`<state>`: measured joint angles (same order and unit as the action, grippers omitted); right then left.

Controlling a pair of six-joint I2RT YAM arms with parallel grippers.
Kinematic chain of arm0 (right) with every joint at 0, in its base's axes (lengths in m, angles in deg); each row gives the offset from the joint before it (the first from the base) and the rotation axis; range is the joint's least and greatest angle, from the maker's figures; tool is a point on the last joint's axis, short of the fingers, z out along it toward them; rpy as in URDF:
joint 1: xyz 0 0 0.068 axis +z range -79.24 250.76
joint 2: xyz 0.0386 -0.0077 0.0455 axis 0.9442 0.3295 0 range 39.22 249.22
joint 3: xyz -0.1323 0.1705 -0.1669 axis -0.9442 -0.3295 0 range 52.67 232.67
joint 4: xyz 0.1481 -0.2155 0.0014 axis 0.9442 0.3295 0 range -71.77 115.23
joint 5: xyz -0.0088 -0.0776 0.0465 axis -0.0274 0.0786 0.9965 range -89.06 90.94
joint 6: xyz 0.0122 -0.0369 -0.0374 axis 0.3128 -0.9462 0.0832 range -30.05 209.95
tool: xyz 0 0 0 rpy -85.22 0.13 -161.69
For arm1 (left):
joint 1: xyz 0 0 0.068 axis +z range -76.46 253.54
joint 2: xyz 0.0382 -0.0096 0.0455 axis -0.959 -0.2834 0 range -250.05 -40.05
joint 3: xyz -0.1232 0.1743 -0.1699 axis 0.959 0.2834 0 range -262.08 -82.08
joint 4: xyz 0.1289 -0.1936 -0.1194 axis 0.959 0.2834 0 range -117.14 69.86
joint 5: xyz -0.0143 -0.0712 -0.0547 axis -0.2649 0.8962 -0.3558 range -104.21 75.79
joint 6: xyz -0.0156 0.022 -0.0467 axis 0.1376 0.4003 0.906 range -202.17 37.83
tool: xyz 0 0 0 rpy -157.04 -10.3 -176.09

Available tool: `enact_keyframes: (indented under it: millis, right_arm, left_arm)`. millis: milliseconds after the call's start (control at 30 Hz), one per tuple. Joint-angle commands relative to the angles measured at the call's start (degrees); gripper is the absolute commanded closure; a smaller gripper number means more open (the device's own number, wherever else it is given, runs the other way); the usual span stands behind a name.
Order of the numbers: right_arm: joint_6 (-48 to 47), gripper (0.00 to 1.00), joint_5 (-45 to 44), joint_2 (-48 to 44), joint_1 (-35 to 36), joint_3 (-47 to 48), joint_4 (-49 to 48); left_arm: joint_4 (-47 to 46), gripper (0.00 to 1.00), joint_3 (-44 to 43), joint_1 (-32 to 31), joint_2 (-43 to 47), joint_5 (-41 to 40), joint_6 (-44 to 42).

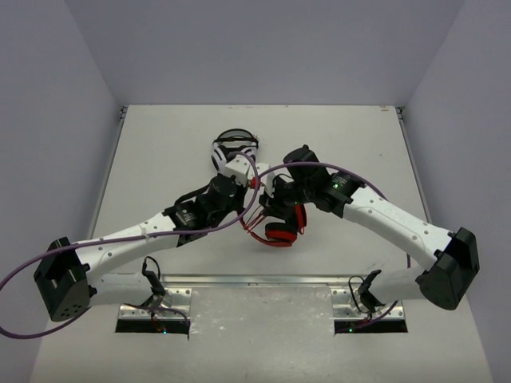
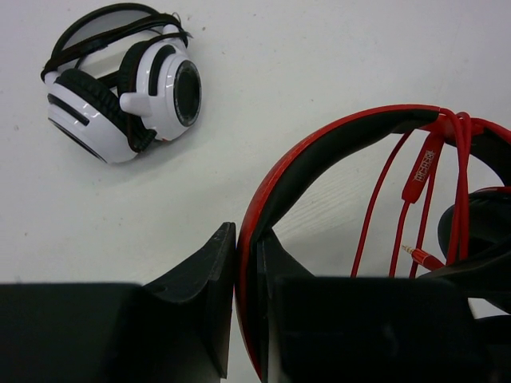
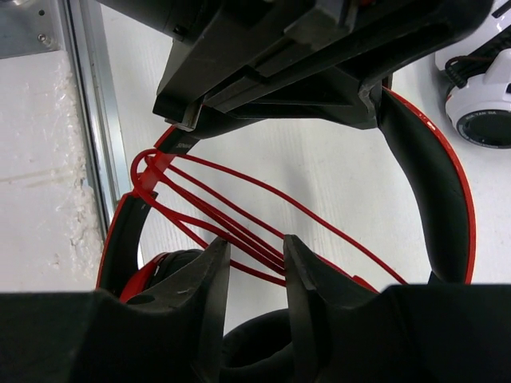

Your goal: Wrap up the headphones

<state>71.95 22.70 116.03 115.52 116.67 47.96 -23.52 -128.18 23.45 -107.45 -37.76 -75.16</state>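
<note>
So the left gripper [image 2: 249, 239] is clamped on the red headband of the headphones [image 2: 319, 148], mid-counter [image 1: 160, 144] but nearer the front edge. The right gripper [image 3: 257, 243] is barely open, with cable [image 3: 152, 167] loops running between its fingers; can't tell if it's actually pinching them.

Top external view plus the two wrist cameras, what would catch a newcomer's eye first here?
The red headphones sit at mid-table, where both arms meet. The left gripper clamps the headband, and the thin red cable, looped over that band, runs between the parted fingers of the right gripper. Just beyond lie white-and-black headphones, untouched.
</note>
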Motion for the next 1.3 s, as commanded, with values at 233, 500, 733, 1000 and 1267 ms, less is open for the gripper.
enact_keyframes:
  millis: [233,500,733,1000,1267]
  right_arm:
    - [4.2,0.62,0.0,2.1,0.1,4.5,-6.4]
    - [3.5,0.59,-3.7,1.1,-1.2,4.3,-5.7]
    - [2.9,0.55,-4.0,-0.7,-2.7,2.3,-4.6]
    - [3.7,0.51,-1.8,-3.2,-2.8,1.8,-4.9]
    - [4.6,0.49,-2.2,-6.8,-2.9,2.4,-5.1]
  left_arm:
    - [-2.3,1.00,-2.7,-2.0,-0.8,6.1,-4.2]
    - [-2.2,1.00,-2.6,-1.9,-0.9,5.8,-3.8]
    - [-1.8,1.00,-3.1,-0.9,-1.0,6.0,-1.6]
    - [-1.2,0.99,-3.2,2.0,-1.9,7.4,0.8]
    - [-1.1,0.99,-2.3,4.8,-3.4,8.1,3.4]
